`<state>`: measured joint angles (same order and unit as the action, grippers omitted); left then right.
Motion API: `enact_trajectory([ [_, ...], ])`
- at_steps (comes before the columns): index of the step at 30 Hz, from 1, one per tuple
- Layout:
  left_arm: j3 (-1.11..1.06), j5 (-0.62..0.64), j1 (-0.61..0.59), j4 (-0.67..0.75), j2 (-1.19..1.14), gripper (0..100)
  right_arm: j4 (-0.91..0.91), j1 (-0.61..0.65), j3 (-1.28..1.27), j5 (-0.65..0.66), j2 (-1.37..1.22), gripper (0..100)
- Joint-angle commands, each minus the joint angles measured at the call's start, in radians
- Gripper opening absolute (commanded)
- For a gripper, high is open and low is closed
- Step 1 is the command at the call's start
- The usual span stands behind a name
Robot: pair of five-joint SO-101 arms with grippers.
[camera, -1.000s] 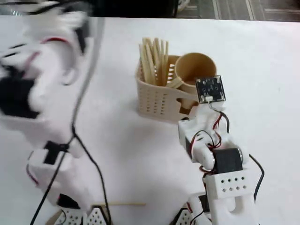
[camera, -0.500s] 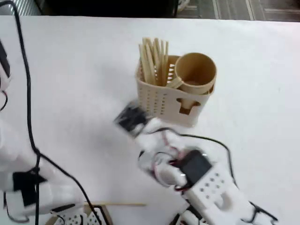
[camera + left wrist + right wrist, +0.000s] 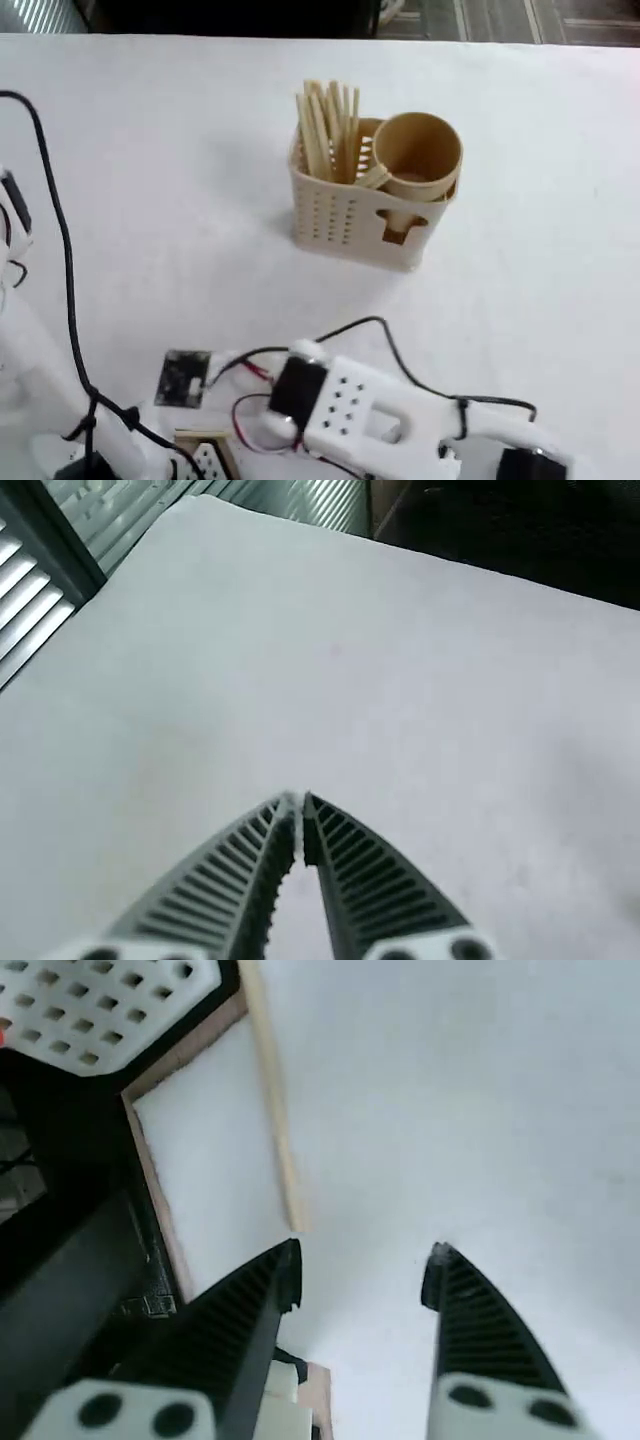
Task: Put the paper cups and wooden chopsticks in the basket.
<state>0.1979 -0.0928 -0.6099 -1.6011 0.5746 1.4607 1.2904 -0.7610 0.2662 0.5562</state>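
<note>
The basket (image 3: 345, 225) stands mid-table on my high feed, well apart from both arms. Working from the left, my left arm (image 3: 25, 350) rises at the left edge of the table (image 3: 540, 300) with a black cable (image 3: 58, 240) draped along it. On its wrist feed the left gripper (image 3: 300, 802) has its ribbed fingers (image 3: 240, 870) pressed together at the tips, with nothing pinched, over bare white tabletop. Next over, my right arm (image 3: 380, 410) lies low across the near edge. Its small camera board (image 3: 183, 377) is at the end facing the left arm. Its wrist feed shows the right gripper (image 3: 362, 1258) spread wide with nothing between the fingers. A loose chopstick (image 3: 270, 1100) lies flat on the table alongside a wood-edged board (image 3: 150, 1160). Its end comes close to one fingertip (image 3: 285, 1265), and I can't tell whether the two touch. Further right is the basket itself. A bundle of wooden chopsticks (image 3: 328, 130) stands upright in its left part. A paper cup (image 3: 420, 150) fills the right part, tipped so that I see into its mouth. A second rim (image 3: 405, 186) shows just beneath it. Everything in the basket sits clear of both grippers.
</note>
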Motion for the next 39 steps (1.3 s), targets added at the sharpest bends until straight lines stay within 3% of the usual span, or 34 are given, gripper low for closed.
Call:
enact_trajectory([
  [1,-0.114,-0.014,-0.022,0.092,0.065,4,-0.082,0.073,-0.005,-0.057,-0.077,21.8],
  [5,-0.195,-0.060,-0.022,0.132,0.087,4,-0.160,0.136,-0.009,-0.109,-0.183,21.8],
  [14,-0.203,-0.063,-0.044,0.133,0.087,4,-0.240,0.133,-0.005,-0.140,-0.349,21.1],
  [25,-0.198,-0.064,-0.044,0.133,0.087,4,-0.237,0.084,-0.006,-0.459,-0.351,20.3],
  [39,-0.198,-0.064,-0.044,0.133,0.087,4,-0.335,0.074,-0.037,-0.465,-0.360,20.1],
])
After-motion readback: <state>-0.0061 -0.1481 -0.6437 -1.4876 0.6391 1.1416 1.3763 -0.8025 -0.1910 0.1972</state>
